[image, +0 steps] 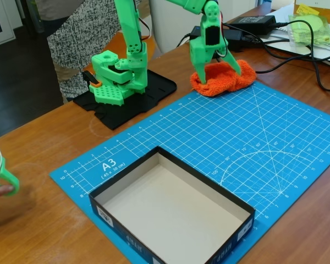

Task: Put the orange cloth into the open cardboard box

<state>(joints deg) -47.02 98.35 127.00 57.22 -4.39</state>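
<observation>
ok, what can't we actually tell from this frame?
Fixed view:
- Whether the gripper has pinched the orange cloth: its fingers straddle the cloth and their tips sink into the pile.
- The open cardboard box: near corner cut off by the bottom edge; wall print too small to read.
- The arm's upper links: cut off by the top edge.

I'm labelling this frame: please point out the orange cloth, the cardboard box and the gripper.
Rumpled orange terry cloth (226, 81): fixed view, its front fold.
Shallow dark-walled cardboard box (170, 206): fixed view, beige floor.
Green gripper (217, 73): fixed view, between its fingers.
</observation>
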